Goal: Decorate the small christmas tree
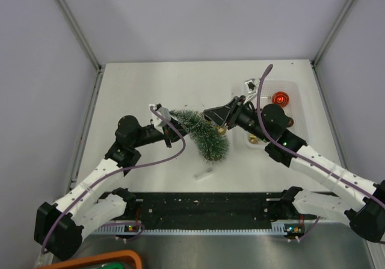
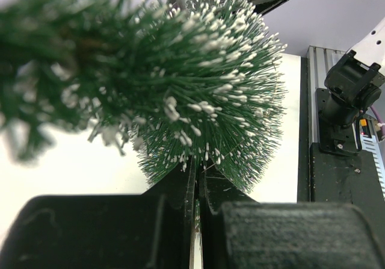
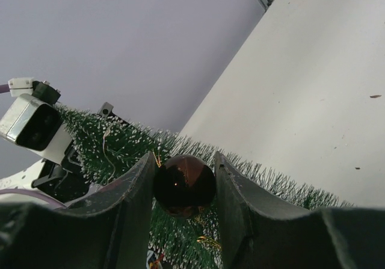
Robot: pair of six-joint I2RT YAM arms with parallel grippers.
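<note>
The small christmas tree (image 1: 204, 133), dark green with whitish tips, hangs tilted over the middle of the table, its thin end to the left. My left gripper (image 1: 163, 123) is shut on that thin end; in the left wrist view the jaws (image 2: 197, 170) meet inside the bristles (image 2: 204, 82). My right gripper (image 1: 218, 121) reaches in from the right and is shut on a shiny brown bauble (image 3: 184, 185). The bauble sits between the fingers (image 3: 184, 160), pressed against the tree's branches (image 3: 120, 142). The tree's wooden base is hidden.
A clear tray (image 1: 295, 88) at the back right holds a red bauble (image 1: 280, 98) and other ornaments (image 1: 252, 139). A small white piece (image 1: 203, 174) lies on the table below the tree. A black strip (image 1: 204, 209) runs along the near edge.
</note>
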